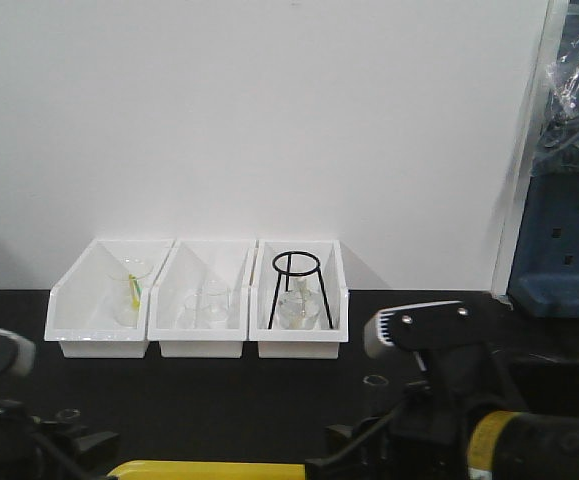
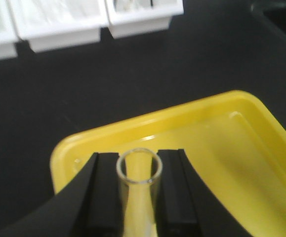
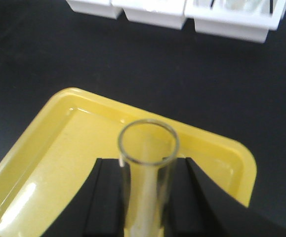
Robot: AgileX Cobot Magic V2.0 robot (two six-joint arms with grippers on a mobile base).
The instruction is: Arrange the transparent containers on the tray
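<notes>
Three white bins [image 1: 201,345] stand side by side at the rear of the black bench [image 1: 269,400], against a white wall [image 1: 269,120]. The rightmost bin contains a black wire tripod [image 1: 297,285]; the others hold clear glassware. Blue equipment [image 1: 559,250] stands at the far right. The yellow tray [image 2: 222,148] lies at the front, well apart from the bins, with open bench between. The left hand [image 2: 139,170] is clamped on one test tube [image 2: 139,197] above the tray's left end. The right hand [image 3: 147,168] grips a second test tube [image 3: 147,187] above the tray's right end.
</notes>
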